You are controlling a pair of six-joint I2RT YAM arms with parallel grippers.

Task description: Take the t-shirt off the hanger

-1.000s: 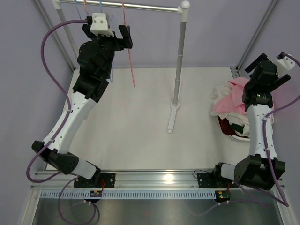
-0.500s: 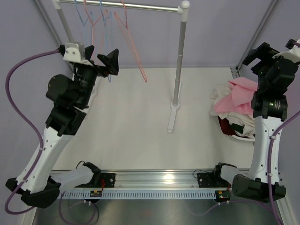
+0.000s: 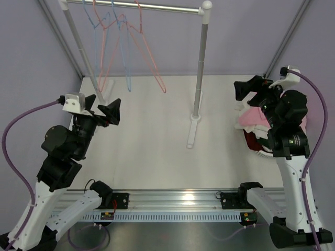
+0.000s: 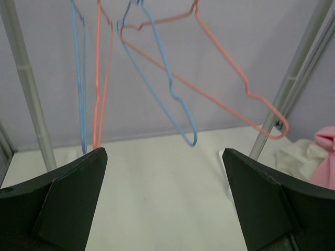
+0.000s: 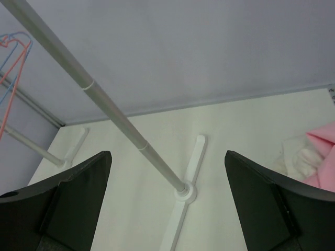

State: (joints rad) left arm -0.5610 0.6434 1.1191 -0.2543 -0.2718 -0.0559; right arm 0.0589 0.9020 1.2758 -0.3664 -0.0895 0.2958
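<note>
Several bare wire hangers hang on the rail (image 3: 157, 7) at the far left, a pink one (image 3: 149, 57) and a blue one (image 3: 125, 57) among them. No shirt hangs on them. They also show in the left wrist view, pink (image 4: 180, 78) and blue (image 4: 189, 137). A pile of pink and white clothes (image 3: 256, 115) lies in a basket at the right. My left gripper (image 3: 102, 107) is open and empty, high at the left, facing the hangers (image 4: 165, 157). My right gripper (image 3: 254, 88) is open and empty above the pile (image 5: 167, 157).
The rack's upright post (image 3: 200, 73) stands on a white foot (image 3: 192, 130) mid-table, seen also in the right wrist view (image 5: 186, 191). The red and white basket (image 3: 256, 145) sits at the right edge. Purple walls enclose the back and sides.
My left arm has dropped from the rail down and back to the near left. My right gripper has swung left and now faces the rack. The hangers have spread and swing.
</note>
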